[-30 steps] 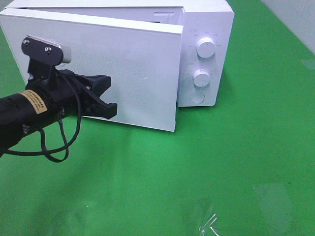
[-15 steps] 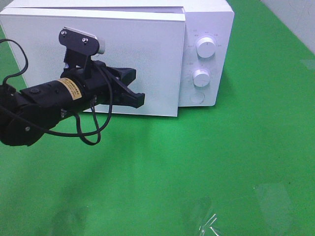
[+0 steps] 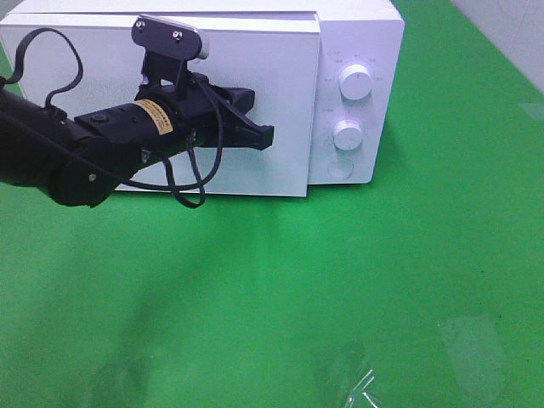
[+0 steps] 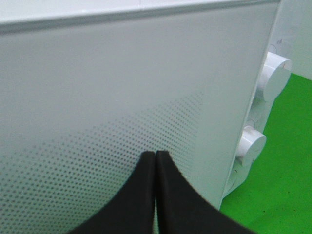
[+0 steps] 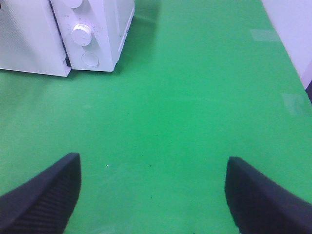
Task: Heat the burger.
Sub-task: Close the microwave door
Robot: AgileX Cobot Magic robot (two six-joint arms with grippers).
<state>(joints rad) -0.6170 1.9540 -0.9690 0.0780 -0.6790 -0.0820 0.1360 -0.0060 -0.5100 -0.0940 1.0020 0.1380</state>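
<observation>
The burger is not in view in any frame. A white microwave [image 3: 357, 51] stands at the back of the green table, its door [image 3: 85, 102] nearly flush with the front. My left gripper [image 3: 265, 136] is shut and empty, its tips pressed against the door's perforated face; in the left wrist view the gripper [image 4: 155, 155] shows both fingers together on the door [image 4: 97, 97]. My right gripper [image 5: 153, 170] is open and empty above bare green cloth, out of the exterior high view.
Two round white knobs [image 3: 354, 82] [image 3: 348, 134] and a round button [image 3: 340, 168] sit on the microwave's panel right of the door. The panel also shows in the right wrist view [image 5: 82, 34]. Green cloth [image 3: 340, 280] covers the table in front.
My left arm has moved up and right, pushing the microwave door from ajar to nearly flush with the front. The right arm shows no change.
</observation>
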